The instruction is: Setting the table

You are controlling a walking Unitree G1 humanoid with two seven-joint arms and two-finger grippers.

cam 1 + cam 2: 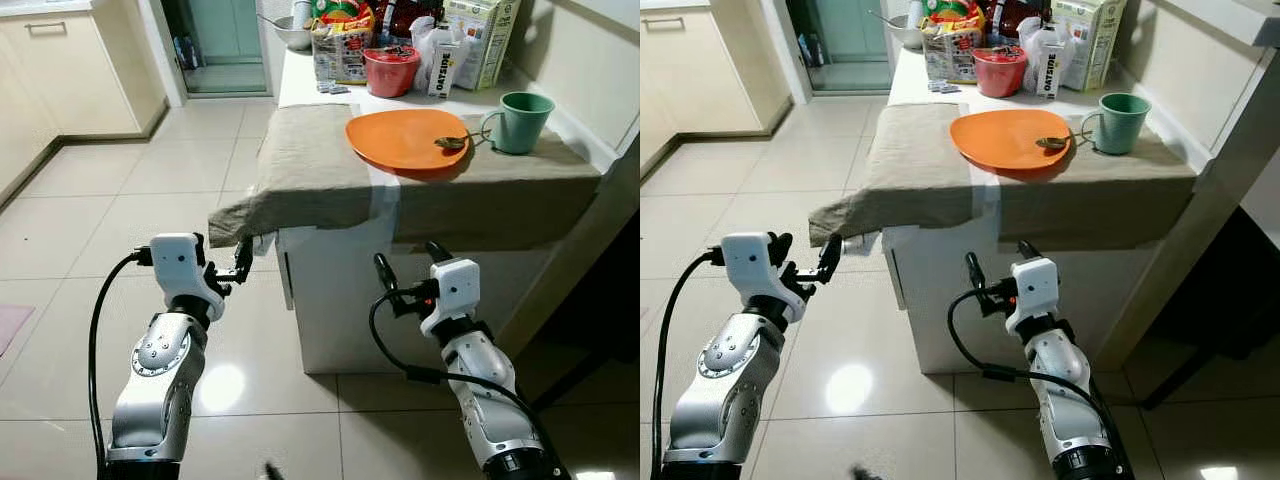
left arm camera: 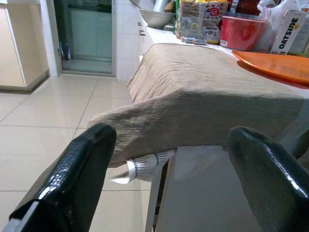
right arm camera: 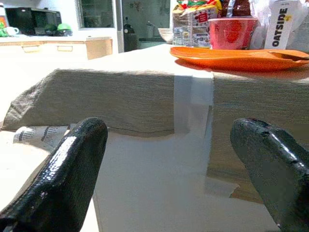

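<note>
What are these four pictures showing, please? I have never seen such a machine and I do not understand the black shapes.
A walking robot stands before a table. Two pictures come from its head, two from cameras on its wrists. The black shapes are fingers of its left claw and right claw; both are open and hold nothing. On the table lie two cloth mats, an orange plate with a spoon on it, and a green mug. Food packages and a red bowl stand behind.

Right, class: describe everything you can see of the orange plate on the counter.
The orange plate is round, shallow and glossy, probably plastic. It lies flat on the beige cloth covering the counter, straddling the gap between the cloth's two parts. A spoon rests on its rim nearest the green mug. Otherwise it looks empty.
</note>
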